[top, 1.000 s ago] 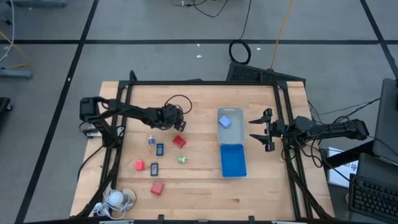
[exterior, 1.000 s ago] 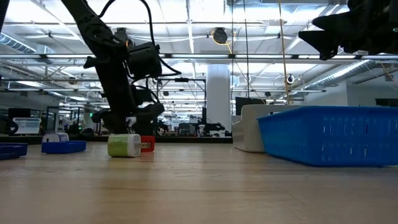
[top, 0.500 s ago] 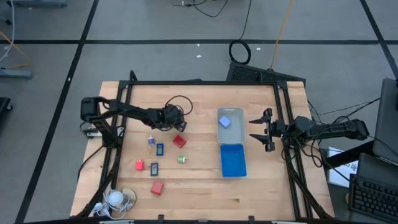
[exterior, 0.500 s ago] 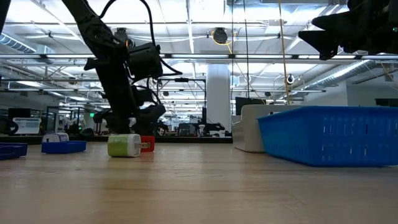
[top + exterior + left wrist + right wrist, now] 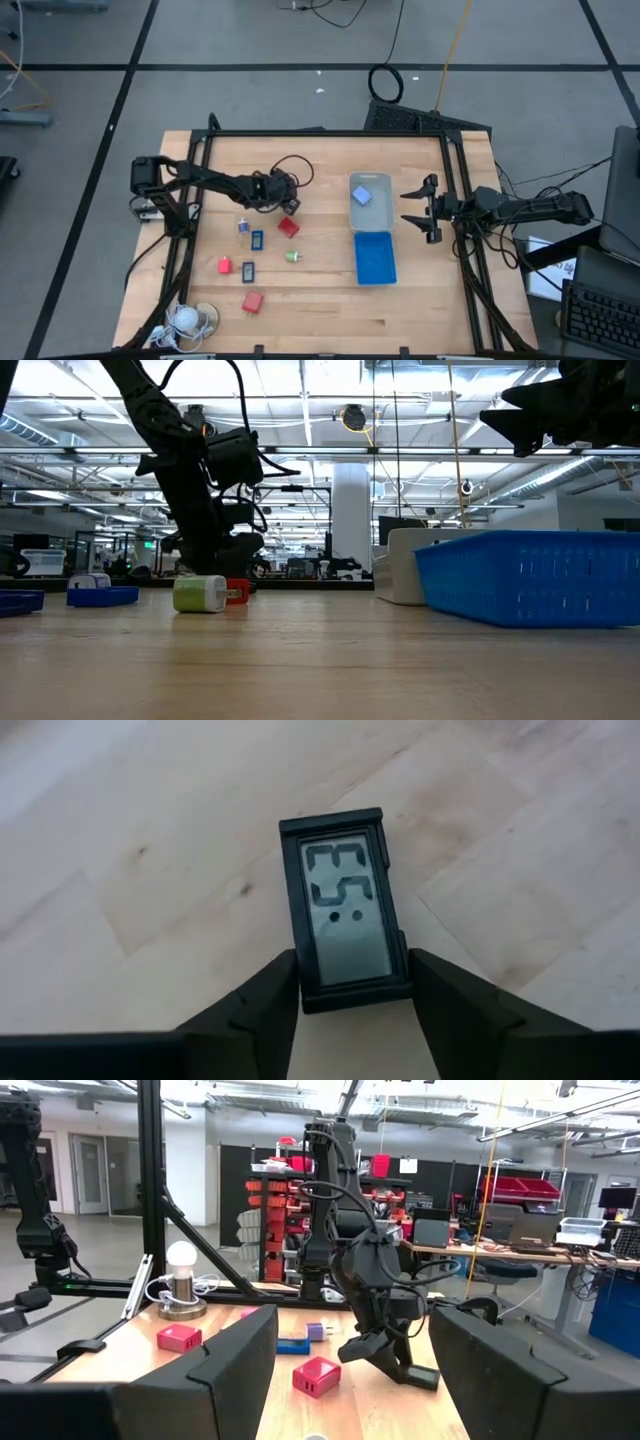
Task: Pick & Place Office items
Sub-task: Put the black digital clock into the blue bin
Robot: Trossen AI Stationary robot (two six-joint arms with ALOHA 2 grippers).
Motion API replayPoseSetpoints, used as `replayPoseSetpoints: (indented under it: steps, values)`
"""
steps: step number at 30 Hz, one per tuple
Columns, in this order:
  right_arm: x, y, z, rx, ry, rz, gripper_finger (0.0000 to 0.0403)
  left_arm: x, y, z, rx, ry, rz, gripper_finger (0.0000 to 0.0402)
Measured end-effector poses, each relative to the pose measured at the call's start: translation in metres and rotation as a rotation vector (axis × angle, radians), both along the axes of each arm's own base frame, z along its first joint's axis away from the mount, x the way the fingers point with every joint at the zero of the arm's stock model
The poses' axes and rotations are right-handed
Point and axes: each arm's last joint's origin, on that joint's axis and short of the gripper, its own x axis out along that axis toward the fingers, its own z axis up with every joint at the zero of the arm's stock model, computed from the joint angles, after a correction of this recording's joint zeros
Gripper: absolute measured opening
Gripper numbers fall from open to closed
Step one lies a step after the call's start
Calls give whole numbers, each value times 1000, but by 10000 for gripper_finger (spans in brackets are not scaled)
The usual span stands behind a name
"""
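My left gripper [image 5: 290, 205] reaches down at the table's far middle, just beyond a red block [image 5: 288, 227]. It is shut on a small black-framed piece with a grey number display [image 5: 345, 910]. Loose on the wood lie two more red blocks [image 5: 224, 265] [image 5: 252, 301], a green bit [image 5: 292, 256] and two dark blue-and-black pieces [image 5: 257, 240] [image 5: 248, 271]. A light-blue cube [image 5: 362, 197] lies in the clear tray [image 5: 370, 215]. My right gripper [image 5: 425, 210] hangs open at the right, above the table and beside the trays. My left gripper pinches the display piece by its two long sides, near its nearer short end [image 5: 352, 990], between the two fingers [image 5: 270, 1000]. The fingers slant down from the table's left and lie along the piece. Its display faces the wrist camera. Whether it rests on the wood, I cannot tell.
The blue tray [image 5: 375, 258] stands right in front of the clear one, right of centre. A white round coiled-cord thing [image 5: 190, 320] sits at the near left corner. A black frame [image 5: 325, 133] rims the table. Bare wood lies between the loose items and the trays.
My left gripper has rolled a little about its own pointing line while staying over the same spot by the red block. The cable loop above it has shifted with the turn.
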Motion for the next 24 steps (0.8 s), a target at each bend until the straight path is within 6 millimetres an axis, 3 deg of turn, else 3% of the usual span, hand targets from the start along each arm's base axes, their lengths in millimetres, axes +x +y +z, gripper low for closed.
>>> replayPoseSetpoints:
  steps: [5,19,24]
  values:
    - [0,0,-1,-1,6,0,251,-3,-4,9,23,10,-55,154]
    - [4,0,-4,-3,42,-4,251,-11,-33,72,83,-199,-206,168]
    - [9,0,-3,-1,26,-5,251,-15,-45,87,88,-267,-244,155]
